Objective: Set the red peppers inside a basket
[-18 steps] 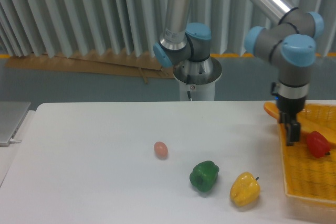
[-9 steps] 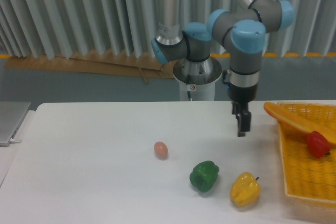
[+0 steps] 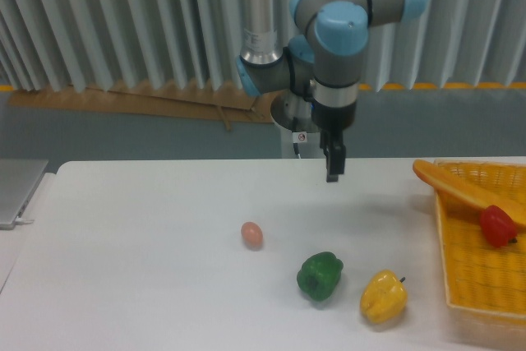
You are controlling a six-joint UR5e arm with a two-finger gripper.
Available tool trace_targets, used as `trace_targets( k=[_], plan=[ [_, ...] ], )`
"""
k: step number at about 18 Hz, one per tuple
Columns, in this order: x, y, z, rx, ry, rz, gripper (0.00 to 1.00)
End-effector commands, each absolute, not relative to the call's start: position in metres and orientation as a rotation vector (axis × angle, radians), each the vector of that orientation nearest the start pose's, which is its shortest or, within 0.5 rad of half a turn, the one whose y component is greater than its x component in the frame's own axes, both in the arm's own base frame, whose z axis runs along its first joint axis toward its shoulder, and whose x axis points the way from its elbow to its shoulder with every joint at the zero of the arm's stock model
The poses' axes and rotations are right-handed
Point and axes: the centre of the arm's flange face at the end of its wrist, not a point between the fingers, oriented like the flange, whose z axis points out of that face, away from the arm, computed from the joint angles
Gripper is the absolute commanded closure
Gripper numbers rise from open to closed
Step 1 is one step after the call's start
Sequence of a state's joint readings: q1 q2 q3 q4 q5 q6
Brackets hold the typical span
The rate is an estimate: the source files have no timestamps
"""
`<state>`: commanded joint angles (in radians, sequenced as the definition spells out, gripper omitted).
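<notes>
The red pepper [image 3: 497, 226] lies inside the yellow-orange mesh basket [image 3: 485, 273] at the table's right edge, just below a long orange object lying across the basket. My gripper [image 3: 333, 166] hangs above the table's rear middle, far to the left of the basket, pointing down. Nothing shows between its fingers, which appear edge-on as one dark blade, so I cannot tell whether they are open or shut.
A green pepper [image 3: 320, 275] and a yellow pepper [image 3: 383, 297] sit near the front of the white table, with a small pinkish egg [image 3: 251, 234] to their left. A grey tray corner [image 3: 16, 191] sticks in at the left edge.
The arm has swung left, carrying the gripper from the basket's left rim to above the table's rear middle. The red pepper stays in the basket.
</notes>
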<state>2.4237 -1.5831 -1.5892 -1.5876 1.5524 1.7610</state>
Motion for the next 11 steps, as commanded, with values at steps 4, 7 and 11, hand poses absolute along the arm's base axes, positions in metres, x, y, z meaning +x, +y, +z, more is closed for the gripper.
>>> trace_targets(
  k=[4, 7, 11],
  plan=[
    [-0.273, 0.419, 0.476, -2.821, 1.373, -0.093, 0.0],
    [-0.267, 0.414, 0.477, -2.824, 1.369, -0.098, 0.0],
    [-0.264, 0.413, 0.478, -2.827, 1.363, -0.098, 0.0]
  ],
)
